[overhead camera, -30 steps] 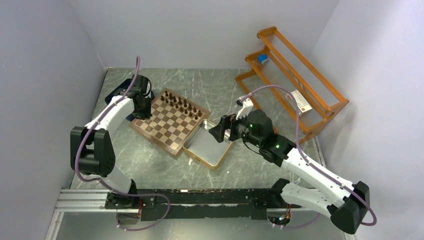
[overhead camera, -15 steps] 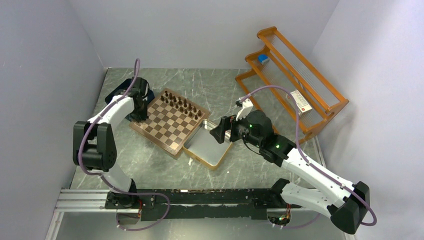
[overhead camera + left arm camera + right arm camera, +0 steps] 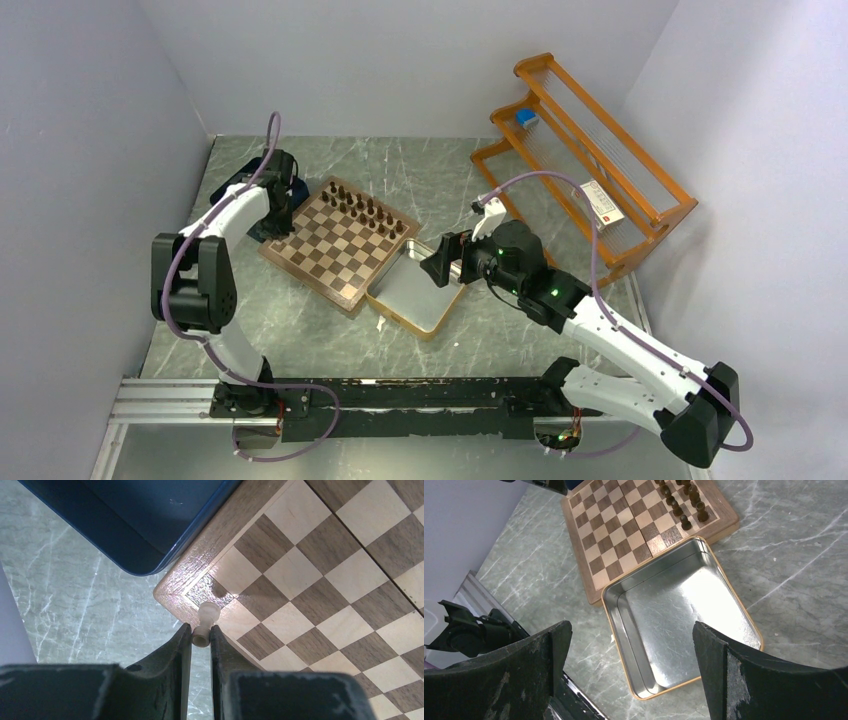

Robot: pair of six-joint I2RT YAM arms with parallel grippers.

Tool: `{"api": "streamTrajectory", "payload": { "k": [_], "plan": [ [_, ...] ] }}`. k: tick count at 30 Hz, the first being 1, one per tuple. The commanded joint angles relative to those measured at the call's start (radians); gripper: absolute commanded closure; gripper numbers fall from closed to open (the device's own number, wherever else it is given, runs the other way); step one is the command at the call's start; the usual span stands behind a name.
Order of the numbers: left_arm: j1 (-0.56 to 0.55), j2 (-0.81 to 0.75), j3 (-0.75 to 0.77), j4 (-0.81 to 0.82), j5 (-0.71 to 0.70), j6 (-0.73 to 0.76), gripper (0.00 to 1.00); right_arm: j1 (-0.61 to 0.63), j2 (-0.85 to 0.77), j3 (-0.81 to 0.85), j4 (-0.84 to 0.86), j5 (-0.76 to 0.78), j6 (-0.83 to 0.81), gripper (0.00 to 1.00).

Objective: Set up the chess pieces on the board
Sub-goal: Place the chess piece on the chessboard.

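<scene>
The wooden chessboard [image 3: 340,243] lies in the middle of the table, with several dark brown pieces [image 3: 358,207] in rows along its far edge. In the left wrist view my left gripper [image 3: 201,630] is shut on a pale tan chess piece [image 3: 206,622], held over the board's corner square [image 3: 210,587] beside the rim. In the top view the left gripper [image 3: 278,218] is at the board's left corner. My right gripper [image 3: 437,262] is open and empty above the silver tin [image 3: 684,620]. The dark pieces also show in the right wrist view [image 3: 681,502].
A navy tray [image 3: 145,515] lies against the board's left corner, partly under the left arm. The gold-rimmed silver tin [image 3: 415,290] touches the board's right side. An orange wooden rack [image 3: 585,160] stands at the back right by the wall.
My left gripper has moved a little left and down towards the board's left corner, and the left arm's elbow has swung up. The right arm has hardly moved.
</scene>
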Motion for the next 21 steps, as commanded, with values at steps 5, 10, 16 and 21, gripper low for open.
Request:
{"api": "streamTrajectory", "payload": {
  "k": [5, 10, 16, 21],
  "plan": [
    [0.008, 0.041, 0.042, -0.02, -0.036, 0.01, 0.84, -0.005, -0.006, 0.022, -0.021, 0.015, -0.011, 0.04],
    [0.008, 0.041, 0.042, -0.024, -0.036, 0.014, 0.83, -0.006, -0.025, 0.004, -0.013, 0.015, -0.006, 0.04],
    [0.008, 0.045, 0.026, -0.018, -0.048, 0.014, 0.83, -0.006, -0.019, 0.004, -0.017, 0.015, -0.005, 0.05],
    [0.008, 0.062, 0.04, -0.023, -0.039, 0.017, 0.81, -0.006, -0.008, 0.018, -0.021, 0.014, -0.001, 0.05]
  ]
}}
